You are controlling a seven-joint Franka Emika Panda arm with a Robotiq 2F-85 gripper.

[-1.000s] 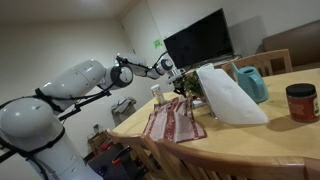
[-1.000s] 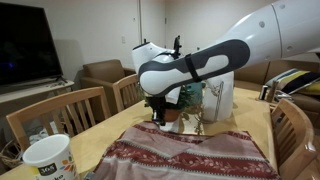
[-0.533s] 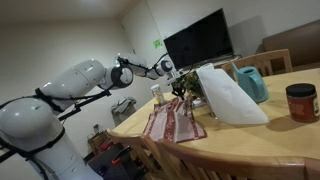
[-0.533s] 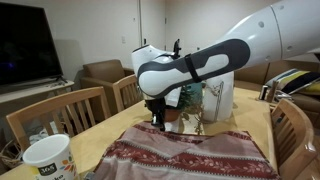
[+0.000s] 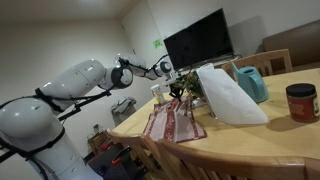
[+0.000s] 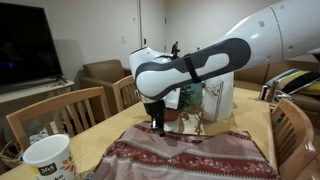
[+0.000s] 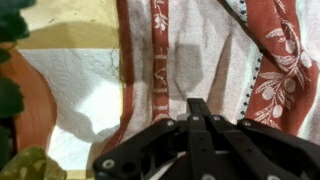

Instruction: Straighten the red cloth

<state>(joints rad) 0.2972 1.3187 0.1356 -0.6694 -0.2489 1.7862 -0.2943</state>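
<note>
The red cloth (image 5: 172, 122) lies on the wooden table (image 5: 260, 140) with pale patterned stripes along its length. It hangs a little over the table's edge and has light wrinkles. It fills the near side of the table in an exterior view (image 6: 185, 155) and most of the wrist view (image 7: 200, 50). My gripper (image 6: 157, 127) hangs over the cloth's far edge, close above it; it also shows in an exterior view (image 5: 180, 88). In the wrist view my gripper (image 7: 198, 103) has its fingers pressed together, with nothing seen between them.
A large white bag-like sheet (image 5: 230, 95) lies beside the cloth, with a teal pitcher (image 5: 252, 82) and a red jar (image 5: 300, 102) further along. A white tub (image 6: 48, 158) stands at the table's corner. A leafy plant (image 6: 190, 100) stands behind my gripper. Wooden chairs (image 6: 50, 115) surround the table.
My gripper has sunk slightly toward the cloth's far edge. The cloth has not visibly moved.
</note>
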